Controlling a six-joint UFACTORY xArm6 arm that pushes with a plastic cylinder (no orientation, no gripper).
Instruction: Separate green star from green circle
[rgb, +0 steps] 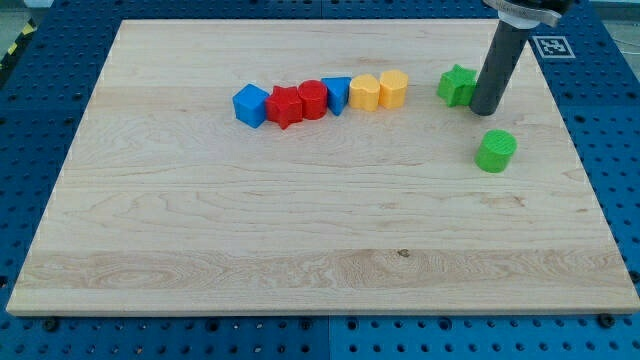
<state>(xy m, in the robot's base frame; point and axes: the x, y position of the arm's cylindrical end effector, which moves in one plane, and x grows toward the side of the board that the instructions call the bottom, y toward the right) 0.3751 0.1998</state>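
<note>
- Green star (457, 85), matte plastic, near the board's top right, right edge hidden behind the dark rod.
- Green circle (496, 150), a short cylinder, just below and right, apart from the star.
- My tip (486, 108) down on the wood beside the star's right side, between the two greens; no pincer, just a bare rod.
- Leftward, a touching row: blue cube (250, 104), red star (285, 106), red cylinder (313, 99), blue triangle (337, 94), two yellow blocks (379, 91).
- Pale wooden board (300, 230) on blue pegboard (620, 120).

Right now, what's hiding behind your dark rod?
Behind my rod sits the green star; its right edge is covered. My tip is beside it, above the green circle.
</note>
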